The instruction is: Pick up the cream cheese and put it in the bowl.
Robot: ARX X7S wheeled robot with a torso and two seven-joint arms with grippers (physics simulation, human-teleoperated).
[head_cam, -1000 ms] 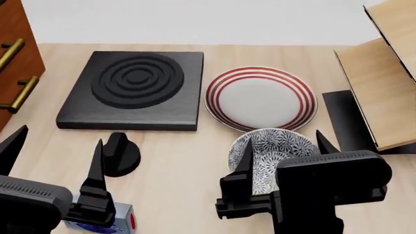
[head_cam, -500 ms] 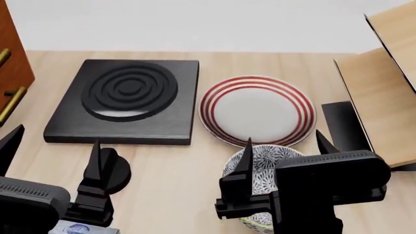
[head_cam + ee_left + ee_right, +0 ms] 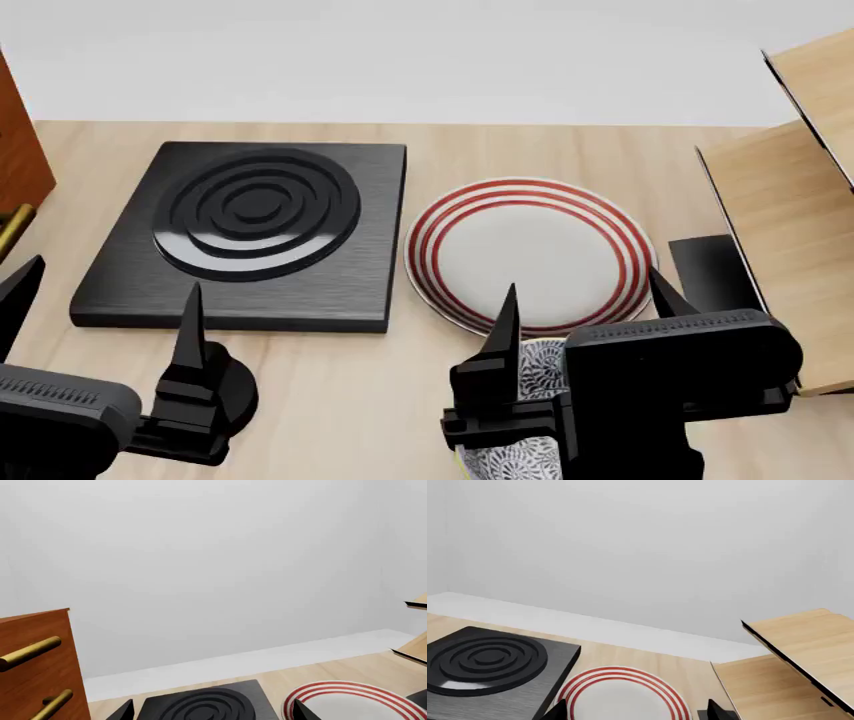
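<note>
The cream cheese is out of view in every frame. Only a sliver of the patterned bowl [image 3: 538, 362] shows near the bottom of the head view, mostly hidden behind my right gripper [image 3: 585, 295]. That gripper is open and holds nothing. My left gripper [image 3: 104, 300] is also open and empty, at the lower left above a black knob [image 3: 230, 385]. In the wrist views, the left gripper [image 3: 212, 712] and right gripper [image 3: 637, 712] show only their spread fingertips, with bare space between them.
A black burner slab [image 3: 247, 230] lies at the back left, with a red-striped plate [image 3: 534, 255] beside it. A light wooden cabinet [image 3: 787, 230] with a black base stands at the right. A brown drawer unit [image 3: 33, 665] with brass handles stands at the left.
The scene has slid down the head view. The cream cheese has dropped off the bottom edge, and the bowl has sunk behind the right gripper. Both grippers stay open.
</note>
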